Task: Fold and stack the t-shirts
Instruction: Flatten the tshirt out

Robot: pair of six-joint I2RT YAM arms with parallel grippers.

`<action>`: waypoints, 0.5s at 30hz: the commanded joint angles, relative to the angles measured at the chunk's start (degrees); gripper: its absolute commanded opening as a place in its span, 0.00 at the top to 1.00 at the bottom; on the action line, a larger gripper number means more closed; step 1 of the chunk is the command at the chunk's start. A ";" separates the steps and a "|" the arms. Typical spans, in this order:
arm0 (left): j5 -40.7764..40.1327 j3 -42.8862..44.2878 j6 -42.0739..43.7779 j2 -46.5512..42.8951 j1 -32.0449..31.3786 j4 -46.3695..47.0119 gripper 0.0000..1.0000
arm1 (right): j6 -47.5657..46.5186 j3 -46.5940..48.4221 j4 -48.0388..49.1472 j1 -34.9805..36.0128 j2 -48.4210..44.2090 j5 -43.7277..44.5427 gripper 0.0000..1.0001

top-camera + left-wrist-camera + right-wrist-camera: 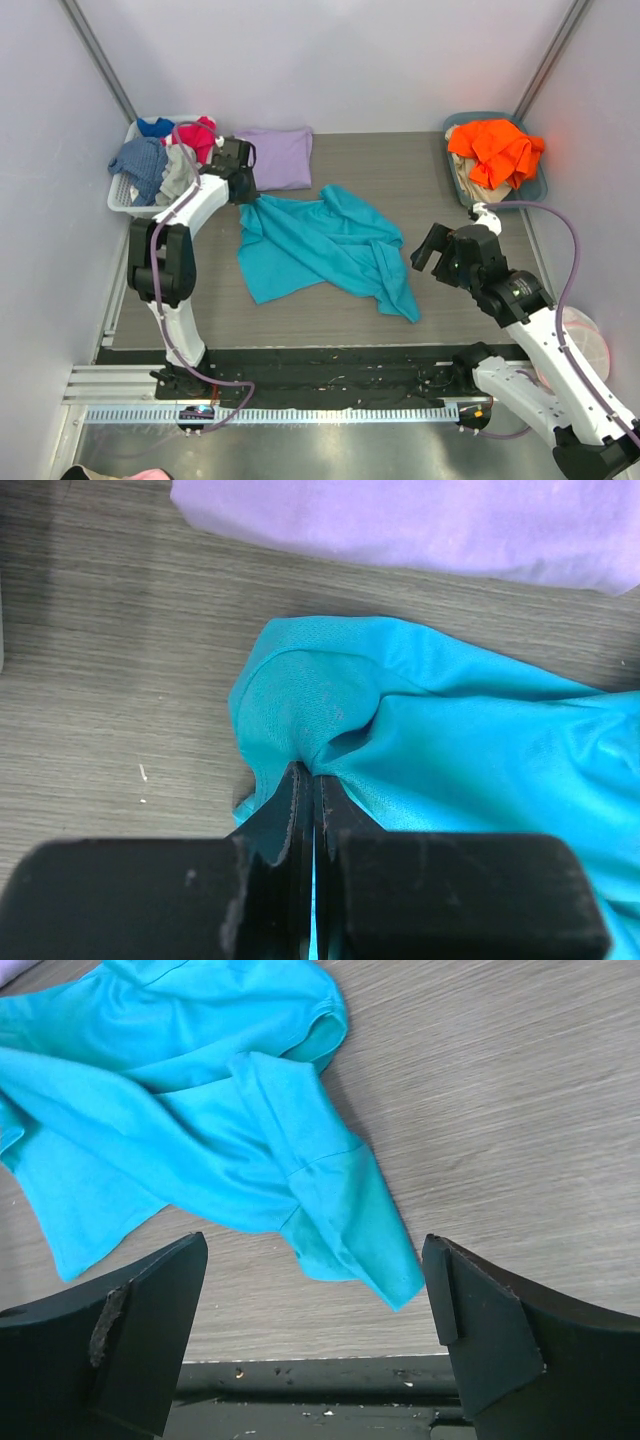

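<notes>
Pinching the teal t-shirt (310, 250), left fingers (283, 825) are anchoring — right fingers (150, 1310) are gaping empty, wanting its opposite hem.

The teal shirt (320, 245) covers the middle of the table (420, 170). Bare wood to its right leaves room. The purple shirt (275, 155), a white basket (116, 195) and a blue bin (541, 185) block the back.
</notes>
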 commanded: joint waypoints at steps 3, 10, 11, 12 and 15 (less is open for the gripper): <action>0.05 2.25 2.39 -4.41 0.32 -1.22 0.96 | 1.32 3.35 -0.75 0.12 0.19 3.33 0.01; -0.65 -3.37 0.73 -17.50 -0.73 -0.96 0.00 | 0.61 1.24 0.31 0.03 0.28 -0.71 0.00; -0.65 -6.08 0.02 -19.35 -1.09 -0.96 0.00 | 0.61 0.72 0.48 0.21 0.02 -1.06 0.00; -0.74 -7.84 -2.07 -23.72 -1.52 -1.05 0.00 | 0.70 0.45 0.66 0.12 -0.07 -1.41 0.00; -0.83 -17.68 -8.39 -30.42 -4.42 0.17 0.00 | 0.96 -0.78 1.19 0.12 0.10 -2.64 0.00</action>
